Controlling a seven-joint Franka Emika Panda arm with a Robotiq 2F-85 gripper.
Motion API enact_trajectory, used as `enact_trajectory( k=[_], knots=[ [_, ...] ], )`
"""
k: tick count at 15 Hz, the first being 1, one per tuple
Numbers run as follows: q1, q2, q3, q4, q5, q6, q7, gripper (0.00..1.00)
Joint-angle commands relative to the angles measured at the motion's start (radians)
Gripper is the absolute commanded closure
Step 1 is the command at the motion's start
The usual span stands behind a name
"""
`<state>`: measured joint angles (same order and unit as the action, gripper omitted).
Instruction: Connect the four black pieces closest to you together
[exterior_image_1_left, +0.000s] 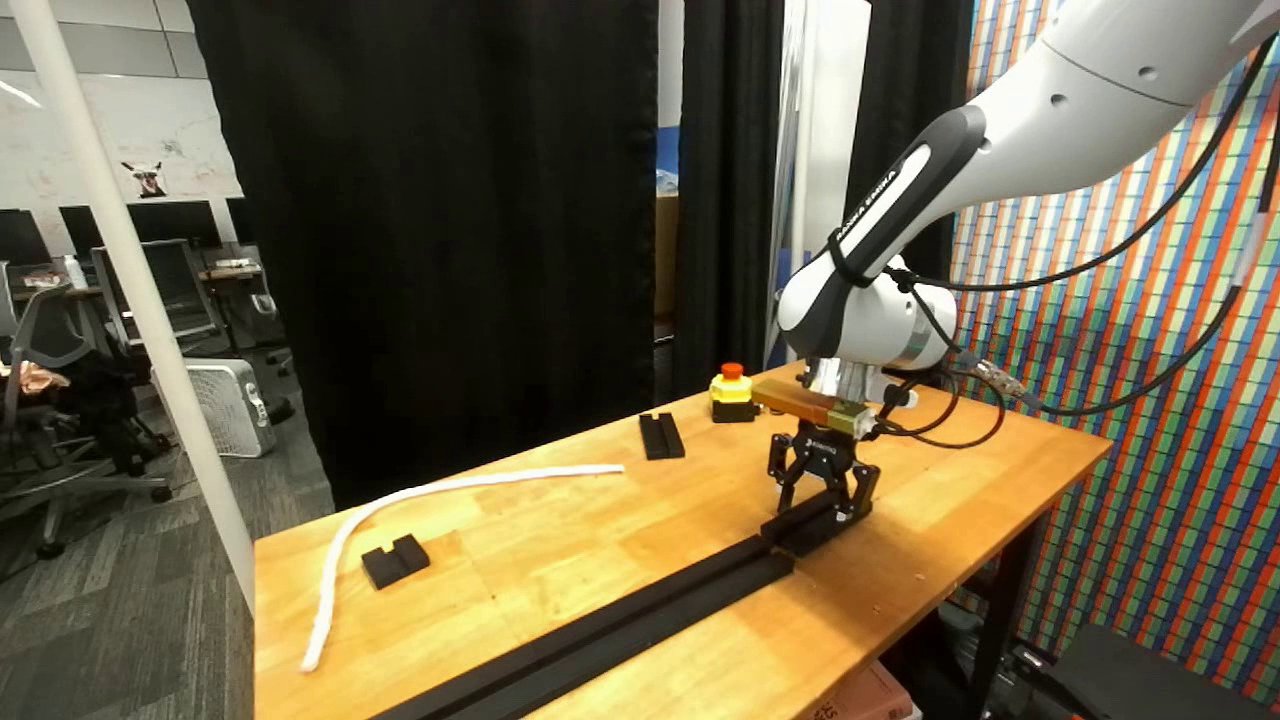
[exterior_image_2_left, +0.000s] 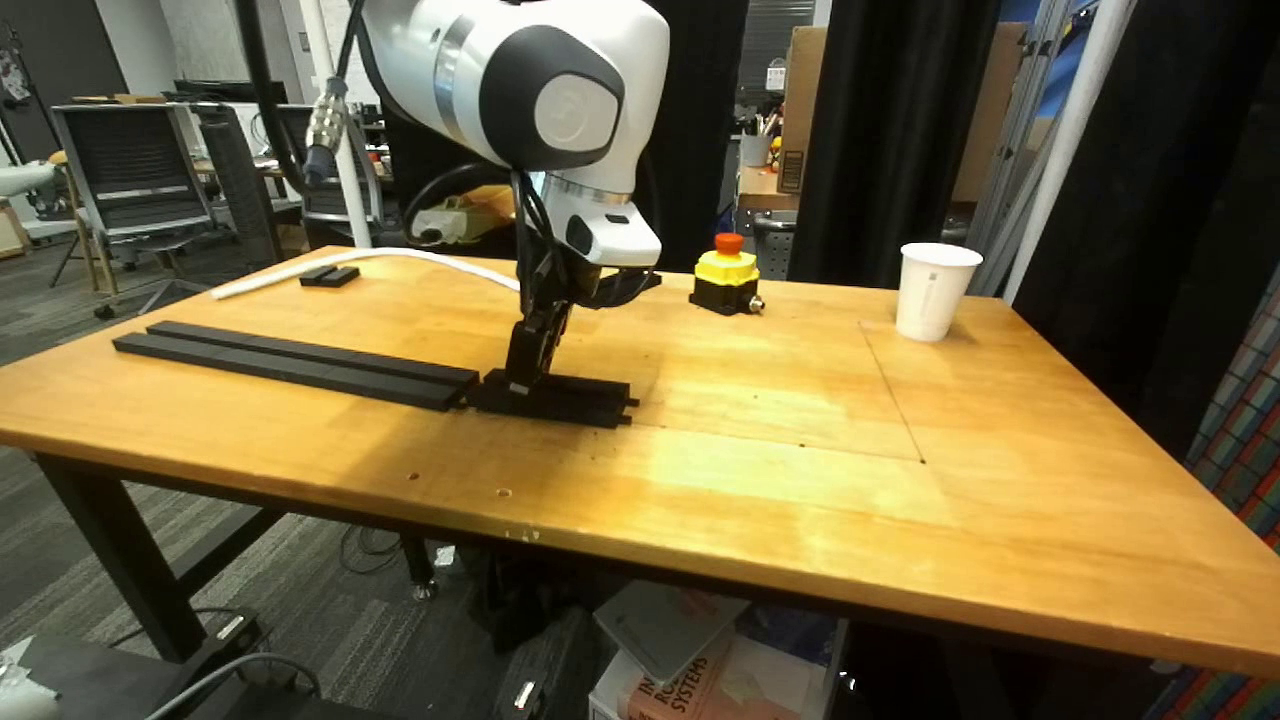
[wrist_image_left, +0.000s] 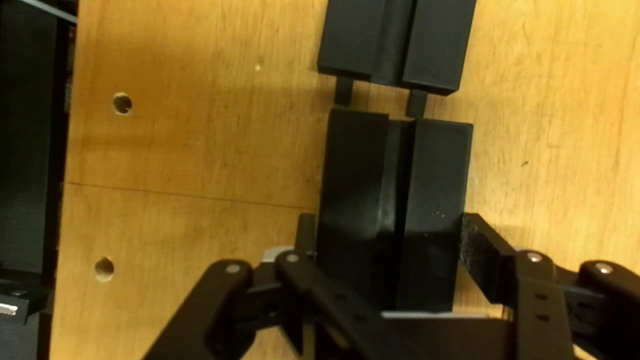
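Below the near edge lie stacked books (exterior_image_2_left: 680, 690), and over them spreads the table (exterior_image_2_left: 760, 520), honey-coloured wood with fine grain and 2 round drilled holes (wrist_image_left: 104, 269) close to the rim. Farther in sits the grooved black piece (wrist_image_left: 387, 200), matte and flat-topped, its 2 straight rails parted by a lengthwise channel. The gripper (wrist_image_left: 388, 236), dark and angular with round bolt heads at its joints, is clamped across it, pads (wrist_image_left: 485, 255) against the outer sides of the rails. From its free end jut 2 stubby pegs (exterior_image_2_left: 634, 403). Facing its opposite end, nearly in line, is the long black strip (exterior_image_2_left: 290, 368), channelled in the same profile; seams along it are too faint to count. This strip's 2 square connectors (wrist_image_left: 417, 103) point at the held piece, bare wood showing between the facing ends. Past these stand a white tapered cup (exterior_image_2_left: 933, 292) and a yellow stop button (exterior_image_2_left: 727, 270) with a round red cap and black base. Farther back lie a small grooved block (exterior_image_1_left: 662, 437) and, inside the bend of the smooth, slender white curved strip (exterior_image_1_left: 450, 484), a 2nd small block (exterior_image_1_left: 396, 563). Behind the table hangs a black cloth curtain (exterior_image_1_left: 440, 250) in soft vertical folds.
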<state>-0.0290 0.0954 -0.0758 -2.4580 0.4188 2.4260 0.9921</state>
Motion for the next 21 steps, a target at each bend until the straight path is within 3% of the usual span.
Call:
enact_trajectory(
  k=[1, 13, 21],
  knots=[
    [0.005, -0.044, 0.016, -0.031, 0.019, 0.018, 0.024, 0.53],
    [0.005, -0.073, 0.029, -0.06, 0.026, 0.019, 0.068, 0.53],
    [0.009, -0.078, 0.052, -0.068, 0.119, 0.035, 0.039, 0.53]
  ],
)
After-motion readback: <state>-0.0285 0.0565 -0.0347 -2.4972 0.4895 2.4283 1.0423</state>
